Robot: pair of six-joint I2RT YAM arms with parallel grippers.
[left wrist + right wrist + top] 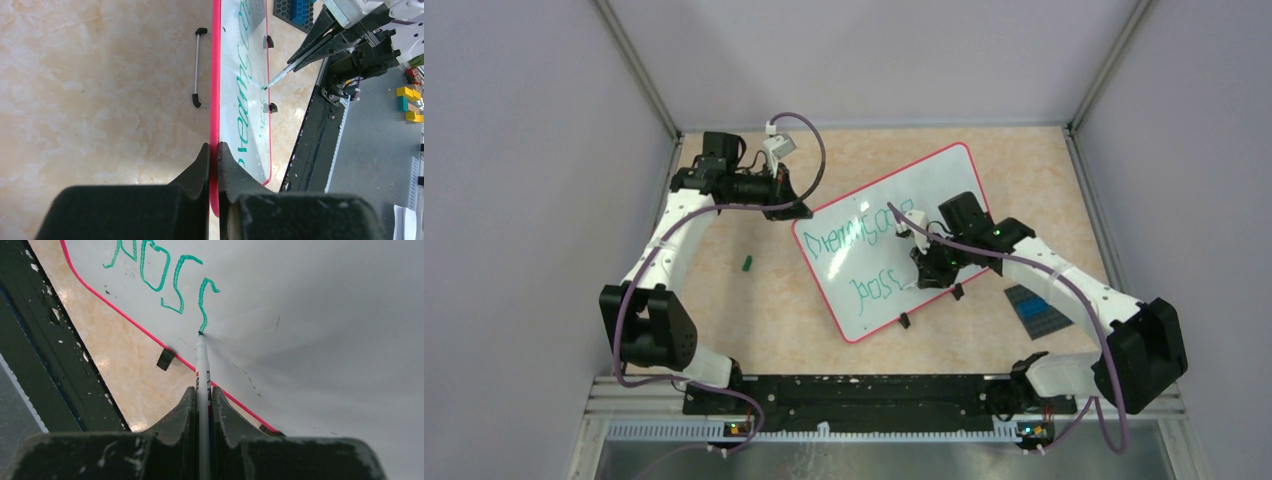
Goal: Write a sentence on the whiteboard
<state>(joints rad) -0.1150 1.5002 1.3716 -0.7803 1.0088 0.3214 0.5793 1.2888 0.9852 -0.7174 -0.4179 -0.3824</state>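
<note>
Table [754, 320]: beige marbled top, grey walls round it. The whiteboard [854, 255] sits mid-table, right of centre, turned diagonal, with one short end toward the back right corner and the other toward the left, slightly to the front. It's a large white rectangle with a thin red rim and rounded corners. It's tilted up off the table.

There are two lines of green handwriting [854, 235] on it. The upper line is long and hard to read; the lower, shorter one is hard to read too.

Your left gripper [789, 210] is at the board's far left corner. In the left wrist view the jaws are pinched right down on the red rim [215, 100], one finger on each face, no gap showing.

Your right gripper [921, 270] is over the board's right half, near the lower line. Its jaws are closed tight on a thin white marker [201, 365], which runs out between the fingers. The green tip is touching the white surface at the end of the last green stroke [202, 305].

A dark grey studded plate [1036, 308] lies on the table just right of the board, partly under the right arm, with a blue brick [300, 10] on it.

Two small black feet [905, 320] [957, 292] sit on the rim's near long edge. A thin white rod with black ends [197, 67] shows beside the rim in the left wrist view.

A small green piece [747, 263] lies loose on the table left of the board, apart from it.
</note>
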